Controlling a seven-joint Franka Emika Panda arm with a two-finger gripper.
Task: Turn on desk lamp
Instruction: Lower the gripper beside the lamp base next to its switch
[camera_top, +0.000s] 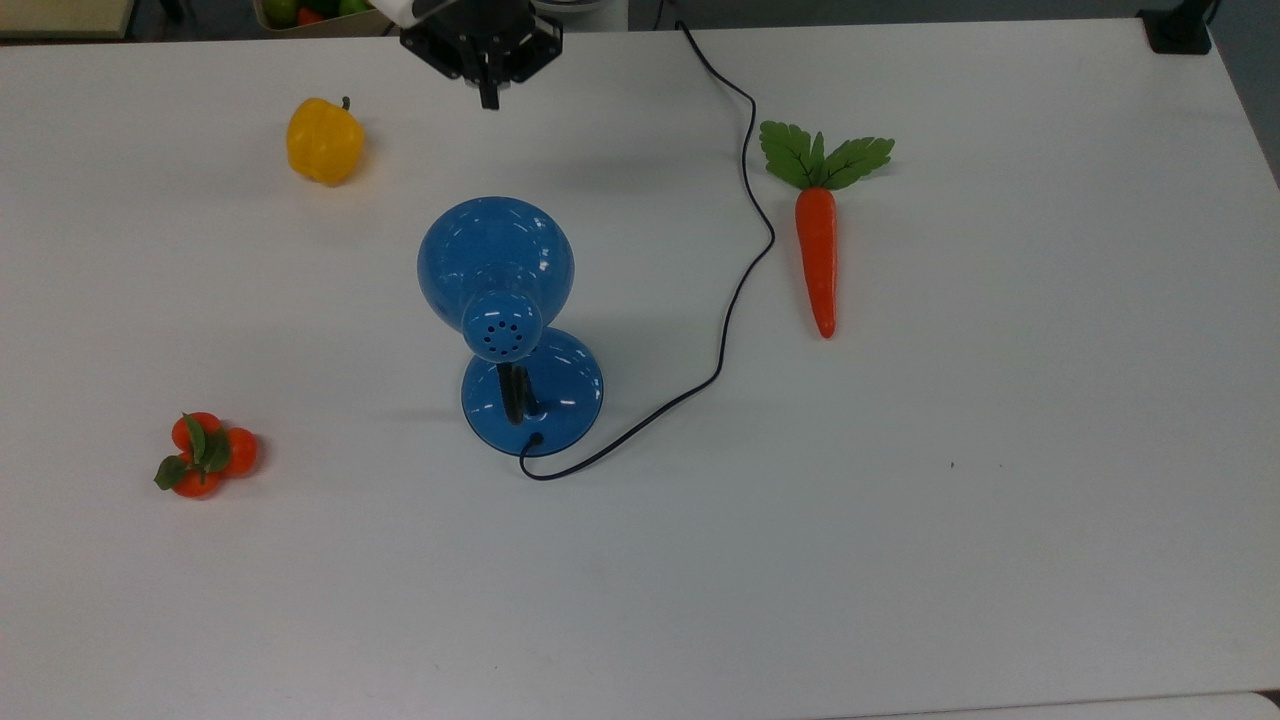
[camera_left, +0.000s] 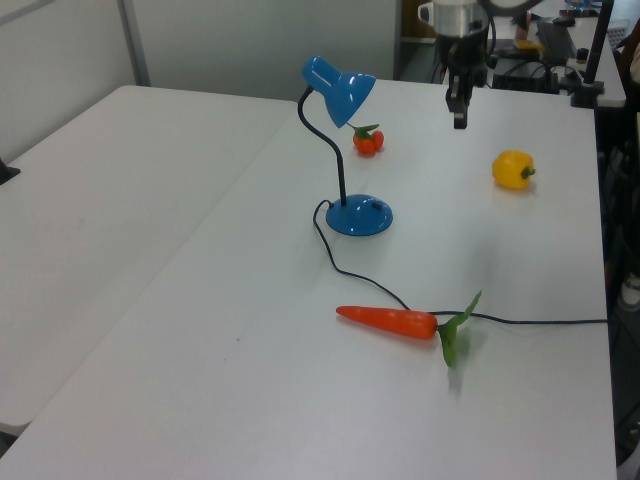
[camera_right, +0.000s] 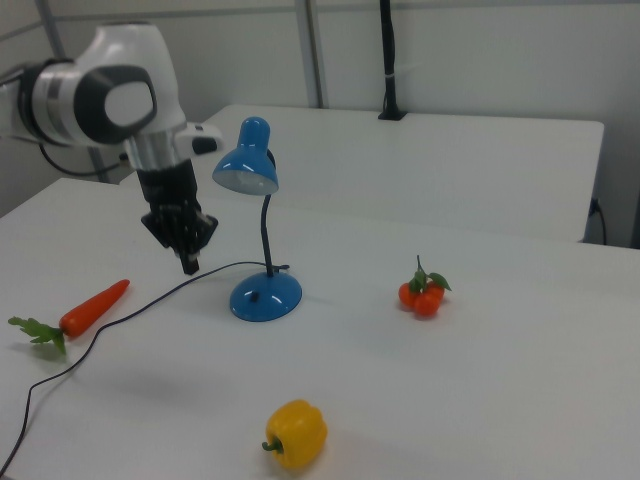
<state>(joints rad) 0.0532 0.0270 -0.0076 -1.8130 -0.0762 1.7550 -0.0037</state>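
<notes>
- Overhead, the claw (camera_top: 489, 98) hangs above the counter (camera_top: 1000, 500) with fingers pressed together, holding nothing.
- The desk lamp (camera_top: 510, 320) stands mid-counter, at the claw's 6 o'clock in the top view, well apart; its shade is unlit.
- A low approach could probably strike the shade and tip the lamp.
- The cord (camera_top: 745, 240) at the lamp's 3 o'clock could snag.
</notes>
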